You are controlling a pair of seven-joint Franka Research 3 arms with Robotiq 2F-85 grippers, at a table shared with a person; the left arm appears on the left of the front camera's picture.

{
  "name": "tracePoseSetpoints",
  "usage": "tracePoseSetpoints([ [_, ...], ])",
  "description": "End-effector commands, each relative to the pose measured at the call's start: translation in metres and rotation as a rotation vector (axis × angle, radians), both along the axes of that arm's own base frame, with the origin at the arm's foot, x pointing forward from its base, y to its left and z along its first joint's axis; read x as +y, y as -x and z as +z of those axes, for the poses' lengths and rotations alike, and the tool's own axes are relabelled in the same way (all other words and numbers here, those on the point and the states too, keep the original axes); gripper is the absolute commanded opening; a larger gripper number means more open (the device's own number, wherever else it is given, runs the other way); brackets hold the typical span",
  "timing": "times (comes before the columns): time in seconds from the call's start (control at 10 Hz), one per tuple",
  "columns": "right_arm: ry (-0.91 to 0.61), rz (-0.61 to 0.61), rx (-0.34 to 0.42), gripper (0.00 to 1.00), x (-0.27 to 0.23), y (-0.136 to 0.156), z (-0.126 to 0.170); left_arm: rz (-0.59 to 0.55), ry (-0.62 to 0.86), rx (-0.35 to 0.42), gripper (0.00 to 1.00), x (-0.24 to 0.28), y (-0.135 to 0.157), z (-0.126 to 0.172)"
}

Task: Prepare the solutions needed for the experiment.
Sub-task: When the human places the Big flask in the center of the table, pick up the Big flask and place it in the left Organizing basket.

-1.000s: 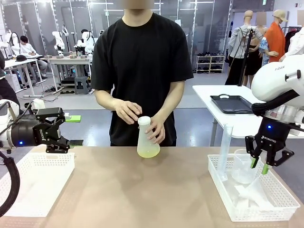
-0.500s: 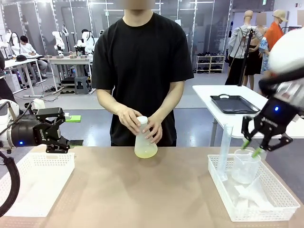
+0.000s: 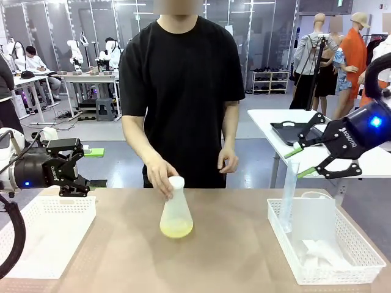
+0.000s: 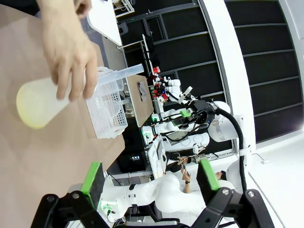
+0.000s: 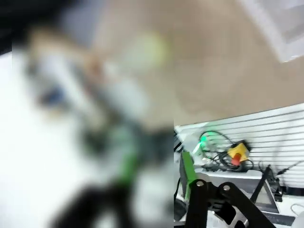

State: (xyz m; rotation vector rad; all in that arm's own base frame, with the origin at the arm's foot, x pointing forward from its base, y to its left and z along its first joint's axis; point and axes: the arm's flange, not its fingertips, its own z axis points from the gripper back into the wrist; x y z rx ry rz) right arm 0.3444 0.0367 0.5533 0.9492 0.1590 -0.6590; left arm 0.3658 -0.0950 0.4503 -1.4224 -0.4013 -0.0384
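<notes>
A translucent conical flask [image 3: 176, 215] with a white cap stands on the brown table near its middle. The solutions [image 3: 176, 229] show as pale yellow-green liquid tinting its bottom. A person's hand [image 3: 161, 177] rests on the flask's neck. In the left wrist view the flask [image 4: 38, 102] lies under that hand [image 4: 66, 52]. My left gripper [image 3: 85, 168] hovers open and empty over the far edge of the white tray [image 3: 43, 235]; its jaws [image 4: 149, 176] frame the scene. My right gripper [image 3: 298, 161] hangs open and empty, turned sideways, above the basket [image 3: 351, 259]. Its view is blurred in its left part, with one green pad [image 5: 188, 173] visible.
The white basket at the right holds a clear beaker [image 3: 314, 213], a tall graduated cylinder [image 3: 289, 195] and some plastic pieces. The person stands at the far table edge. A white side table with a black tray [image 3: 293, 131] stands behind on the right.
My right gripper lifted away from the beaker in the basket, swung up and sideways, and its jaws spread. The person slid the flask toward my side and took one hand off it.
</notes>
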Motion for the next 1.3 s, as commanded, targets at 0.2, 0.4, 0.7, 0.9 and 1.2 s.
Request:
tracePoseSetpoints([
  [0.2,-0.224,0.138,-0.194,0.72,0.018,0.002,-0.042,0.003,0.025,0.007,1.0,-0.002,0.0,0.003],
  [0.4,-0.32,0.196,-0.252,0.72,0.02,-0.007,-0.051,0.003,0.025,0.007,1.0,-0.002,0.0,0.003],
  [0.7,-0.324,0.309,-0.382,0.72,0.018,-0.01,-0.058,0.003,0.025,0.007,1.0,-0.002,0.0,0.003],
  [0.9,-0.339,0.295,-0.382,0.72,0.024,-0.014,-0.064,0.003,0.025,0.007,1.0,-0.002,0.0,0.003],
  [1.2,-0.341,0.317,-0.39,0.72,0.029,-0.017,-0.068,0.003,0.025,0.007,1.0,-0.002,0.0,0.003],
])
